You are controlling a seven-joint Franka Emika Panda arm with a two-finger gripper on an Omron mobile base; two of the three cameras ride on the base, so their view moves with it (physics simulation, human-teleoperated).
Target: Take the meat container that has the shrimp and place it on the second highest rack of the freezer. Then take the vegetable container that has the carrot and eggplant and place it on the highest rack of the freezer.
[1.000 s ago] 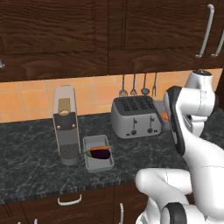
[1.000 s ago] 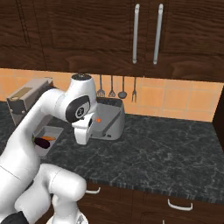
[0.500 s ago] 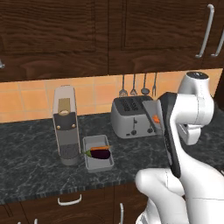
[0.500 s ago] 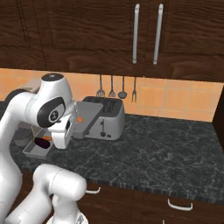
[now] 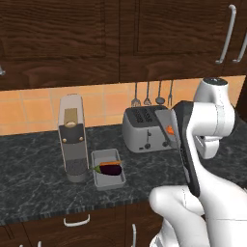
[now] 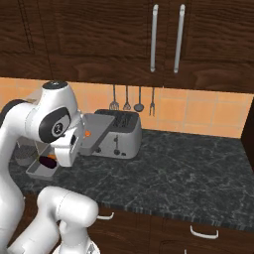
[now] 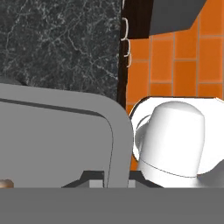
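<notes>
The meat container (image 6: 97, 135) is a flat grey tray held up in the air in front of the toaster, tilted, with the small orange shrimp (image 6: 87, 133) in it. My gripper (image 6: 79, 144) is shut on the tray's near rim; the left base view shows the tray (image 5: 166, 126) partly hidden behind my forearm. In the hand view the tray wall (image 7: 65, 140) covers the lower left. The vegetable container (image 5: 102, 179) rests on the counter beside the coffee machine, holding the dark purple eggplant (image 5: 111, 169) and the carrot (image 5: 109, 163). The freezer is out of view.
A silver toaster (image 5: 142, 131) stands against the tiled wall, with utensils (image 5: 147, 94) hanging above it. A tall grey coffee machine (image 5: 72, 142) stands at the left. Dark wall cabinets (image 6: 163, 34) hang overhead. The black stone counter (image 6: 198, 173) stretches right.
My arm has turned and carried the tray with the shrimp leftward across the toaster's front. The vegetable container has stayed put.
</notes>
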